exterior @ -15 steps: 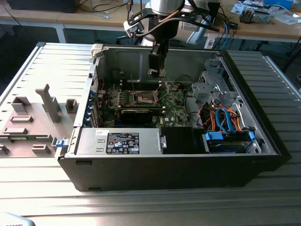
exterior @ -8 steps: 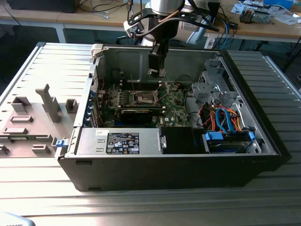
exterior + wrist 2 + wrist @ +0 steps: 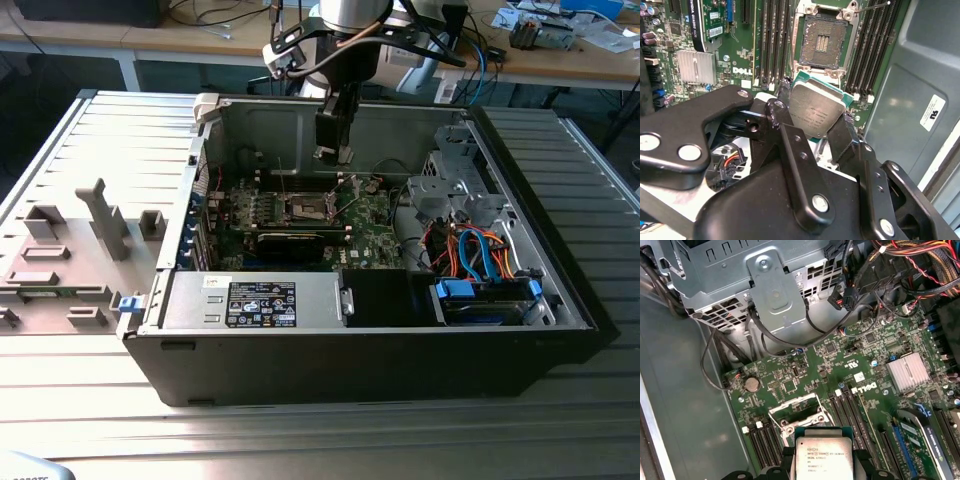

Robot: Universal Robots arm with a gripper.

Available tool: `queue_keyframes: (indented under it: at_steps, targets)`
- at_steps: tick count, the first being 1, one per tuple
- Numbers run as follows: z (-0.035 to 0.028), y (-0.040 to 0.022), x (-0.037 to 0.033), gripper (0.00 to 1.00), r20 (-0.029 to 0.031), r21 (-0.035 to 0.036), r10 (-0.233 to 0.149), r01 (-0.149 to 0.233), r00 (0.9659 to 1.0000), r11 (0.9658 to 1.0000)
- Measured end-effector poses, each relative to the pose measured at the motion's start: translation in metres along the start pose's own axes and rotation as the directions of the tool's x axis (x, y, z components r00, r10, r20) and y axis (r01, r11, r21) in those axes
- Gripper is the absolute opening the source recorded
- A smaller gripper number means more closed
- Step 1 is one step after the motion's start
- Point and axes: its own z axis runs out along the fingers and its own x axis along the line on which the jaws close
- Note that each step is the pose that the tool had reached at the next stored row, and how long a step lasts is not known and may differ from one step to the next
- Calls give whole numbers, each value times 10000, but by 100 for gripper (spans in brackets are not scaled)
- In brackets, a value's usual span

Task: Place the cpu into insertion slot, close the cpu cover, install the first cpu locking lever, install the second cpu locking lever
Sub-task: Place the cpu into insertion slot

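Grey stand (image 3: 95,225): it sits on the table (image 3: 300,440) at the exterior view's left, just beside the computer case (image 3: 400,360). It has pegs and little pockets, likely to keep parts tidy.
Case: it lies on its side with the lid off, so the arm can reach in from above.
Green board (image 3: 365,235): it lies flat on the floor of the case, face up.
Slot (image 3: 826,42): it is a small square with a dark middle and a shiny rim, set in the green board. Nothing lies over its middle, so I think it is ready for the chip.
Gripper (image 3: 333,152): it hangs inside the case, above the board and near the slot. Its two black fingers (image 3: 779,112) are closed part way and pinch the chip by two edges.
Chip (image 3: 815,112): it is in the gripper, up in the air, not in the slot yet. Its silver top faces the arm, so its underside faces the board.
Work so far: I think the first step is under way.
Wires (image 3: 470,250): orange and blue ones bunch at the exterior view's right, well apart from the slot and out of the way.
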Motion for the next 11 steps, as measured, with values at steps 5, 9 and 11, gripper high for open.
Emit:
queue_keyframes:
  at_steps: [5,9,11]
  targets:
    - [0,0,0,54,0,2,53,-53,10000,10000]
    - [0,0,0,54,0,3,96,-96,10000,10000]
    - [0,0,0,54,0,3,120,-120,9999,9999]
